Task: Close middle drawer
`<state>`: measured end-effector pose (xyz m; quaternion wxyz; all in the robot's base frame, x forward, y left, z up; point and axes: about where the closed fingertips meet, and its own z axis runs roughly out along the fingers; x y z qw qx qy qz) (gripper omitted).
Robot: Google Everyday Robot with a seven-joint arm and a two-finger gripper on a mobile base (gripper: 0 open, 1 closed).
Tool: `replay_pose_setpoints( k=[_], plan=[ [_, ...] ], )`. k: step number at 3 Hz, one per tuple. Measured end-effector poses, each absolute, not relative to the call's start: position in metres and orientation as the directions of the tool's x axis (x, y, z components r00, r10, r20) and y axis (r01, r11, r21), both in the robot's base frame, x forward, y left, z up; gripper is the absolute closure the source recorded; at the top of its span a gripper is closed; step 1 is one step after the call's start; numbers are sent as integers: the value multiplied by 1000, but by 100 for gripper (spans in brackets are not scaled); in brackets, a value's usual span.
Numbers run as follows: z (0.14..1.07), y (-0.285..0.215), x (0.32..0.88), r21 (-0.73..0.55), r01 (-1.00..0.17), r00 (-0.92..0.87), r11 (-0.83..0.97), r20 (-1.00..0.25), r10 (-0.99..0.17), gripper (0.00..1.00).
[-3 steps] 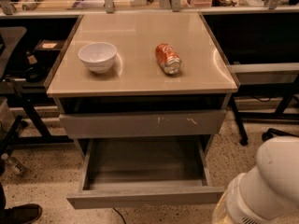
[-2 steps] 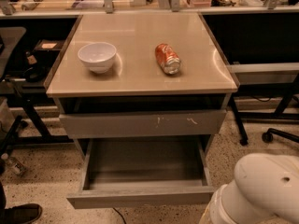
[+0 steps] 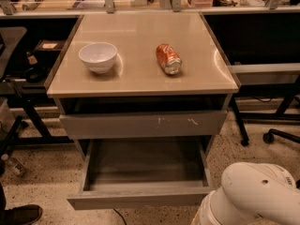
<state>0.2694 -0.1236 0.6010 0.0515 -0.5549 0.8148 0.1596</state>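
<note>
A cabinet [image 3: 140, 76] with a beige top stands mid-frame on a speckled floor, with a cluttered bench behind it. The drawer [image 3: 136, 198] sits low in the cabinet, pulled well out toward the camera, its grey tray bare and its plain front panel near the bottom edge of the view. The robot's white arm [image 3: 253, 196] fills the bottom right corner, just beside the drawer's right front corner (whether it touches the panel cannot be made out). The gripper does not show in this view, so how its jaws stand, or whether they hold anything, cannot be told.

Above the open drawer is a pushed-in front [image 3: 140, 124] with white scratch marks, and over that a dark gap under the top. On the top, a white bowl [image 3: 98, 56] stands upright at the left and an orange can [image 3: 168, 58] lies on its side at the right, the two well apart. A dark shoe [image 3: 21, 214] shows at the lower left corner.
</note>
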Motion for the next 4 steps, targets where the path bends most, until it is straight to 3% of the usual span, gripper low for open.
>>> replay_pose_setpoints(
  k=[4],
  plan=[
    [496,-113,309,193,-839,-544,509,-342,-766,100]
  ],
)
